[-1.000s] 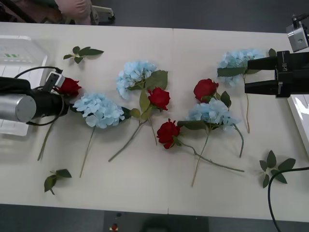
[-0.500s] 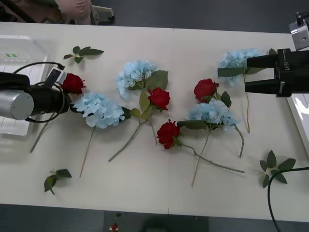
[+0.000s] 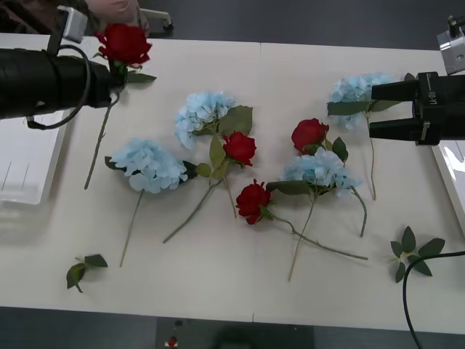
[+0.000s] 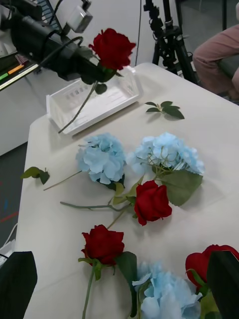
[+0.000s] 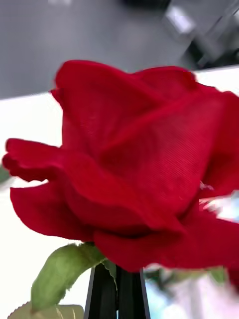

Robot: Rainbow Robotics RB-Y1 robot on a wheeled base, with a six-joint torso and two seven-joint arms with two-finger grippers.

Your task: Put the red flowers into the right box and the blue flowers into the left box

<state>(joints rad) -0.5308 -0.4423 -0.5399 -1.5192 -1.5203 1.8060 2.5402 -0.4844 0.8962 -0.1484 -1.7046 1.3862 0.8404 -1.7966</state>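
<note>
My left gripper [image 3: 115, 69] is pinched on a red rose [image 3: 125, 42] just under the bloom, held above the table, stem hanging down. Left box [image 3: 22, 156] sits just beside it; wrong one, so I judge the next move is a carry to the middle, to hand the rose to my right gripper. Right gripper [image 3: 374, 109] spread, hovering by a blue flower [image 3: 356, 89]. The rose: deep red, thin stem, green leaf.

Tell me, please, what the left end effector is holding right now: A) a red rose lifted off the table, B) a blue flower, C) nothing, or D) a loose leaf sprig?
A: the left end effector is shut on a red rose, gripping just under the bloom, and the stem hangs free above the table.
</note>
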